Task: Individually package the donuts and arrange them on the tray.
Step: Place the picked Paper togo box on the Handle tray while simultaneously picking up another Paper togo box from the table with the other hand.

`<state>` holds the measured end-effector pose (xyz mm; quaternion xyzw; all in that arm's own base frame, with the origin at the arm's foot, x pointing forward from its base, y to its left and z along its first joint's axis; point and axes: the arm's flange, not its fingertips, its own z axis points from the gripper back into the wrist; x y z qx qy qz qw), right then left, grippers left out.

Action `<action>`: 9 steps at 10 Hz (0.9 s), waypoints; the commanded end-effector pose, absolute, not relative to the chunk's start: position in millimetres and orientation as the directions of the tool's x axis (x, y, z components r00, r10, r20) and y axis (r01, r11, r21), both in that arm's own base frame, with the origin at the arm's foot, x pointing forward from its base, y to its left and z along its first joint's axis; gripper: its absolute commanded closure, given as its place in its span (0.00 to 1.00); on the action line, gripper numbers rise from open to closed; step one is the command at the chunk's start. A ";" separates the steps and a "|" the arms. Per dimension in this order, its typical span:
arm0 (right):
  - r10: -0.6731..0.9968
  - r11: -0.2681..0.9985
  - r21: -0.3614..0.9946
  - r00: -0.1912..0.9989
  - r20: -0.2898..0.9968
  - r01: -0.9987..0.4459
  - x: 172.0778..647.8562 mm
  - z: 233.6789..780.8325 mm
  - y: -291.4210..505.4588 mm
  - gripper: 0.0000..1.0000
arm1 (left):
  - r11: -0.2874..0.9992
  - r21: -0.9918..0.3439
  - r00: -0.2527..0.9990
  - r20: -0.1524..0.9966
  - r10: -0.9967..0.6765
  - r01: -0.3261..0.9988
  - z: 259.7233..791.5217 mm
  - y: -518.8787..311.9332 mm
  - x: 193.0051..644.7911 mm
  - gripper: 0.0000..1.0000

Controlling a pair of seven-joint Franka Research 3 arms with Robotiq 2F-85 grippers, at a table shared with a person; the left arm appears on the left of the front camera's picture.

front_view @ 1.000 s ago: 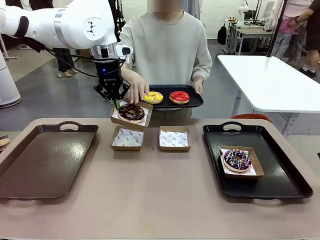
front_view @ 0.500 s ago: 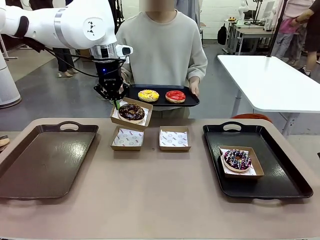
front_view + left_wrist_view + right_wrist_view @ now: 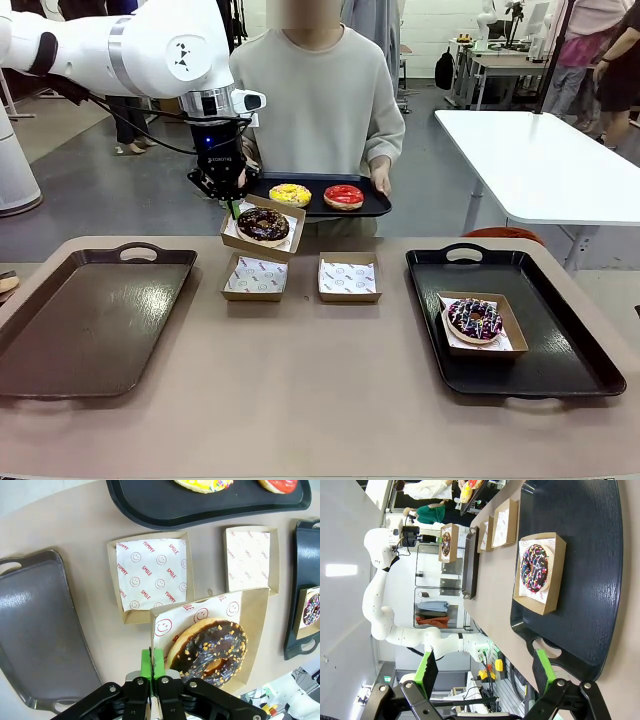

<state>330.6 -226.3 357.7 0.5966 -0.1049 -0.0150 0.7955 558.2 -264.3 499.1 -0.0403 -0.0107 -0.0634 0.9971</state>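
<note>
My left gripper (image 3: 233,207) (image 3: 151,662) is shut on the rim of a brown cardboard box (image 3: 291,243) (image 3: 255,625). The box is held tilted above the table's far side, and a dark chocolate donut (image 3: 263,223) (image 3: 210,650) lies in it. Just behind it, a person holds a small black tray (image 3: 318,183) (image 3: 200,507) carrying a yellow donut (image 3: 290,194) and a red donut (image 3: 343,196). A purple sprinkled donut (image 3: 474,319) (image 3: 535,566) sits boxed on the black right tray (image 3: 560,340) (image 3: 590,555). My right gripper (image 3: 485,670) hangs open clear of that tray.
Two empty paper-lined boxes (image 3: 254,277) (image 3: 349,277) stand side by side at the table's middle, below the lifted box. A dark tray (image 3: 90,320) lies bare at the left. A white table (image 3: 540,160) stands off to the back right.
The person's hand has drawn back from the lifted box, and their small tray has shifted left. Neither arm has moved.
</note>
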 end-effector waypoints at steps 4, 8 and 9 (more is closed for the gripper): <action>-0.093 0.407 0.908 0.984 0.152 -0.102 347.0 383.2 -200.4 0.00 | 0.974 -0.112 0.980 0.060 -0.192 0.198 510.1 -240.7 550.4 0.99; -0.022 0.571 0.819 0.997 0.071 -0.046 411.7 483.1 -130.1 0.00 | 0.952 -0.188 0.969 0.096 -0.226 0.241 542.7 -166.3 519.7 0.99; -0.020 0.604 0.797 0.999 0.042 -0.021 434.9 499.0 -105.4 0.00 | 0.953 -0.199 0.973 0.092 -0.214 0.228 542.1 -147.1 514.5 0.99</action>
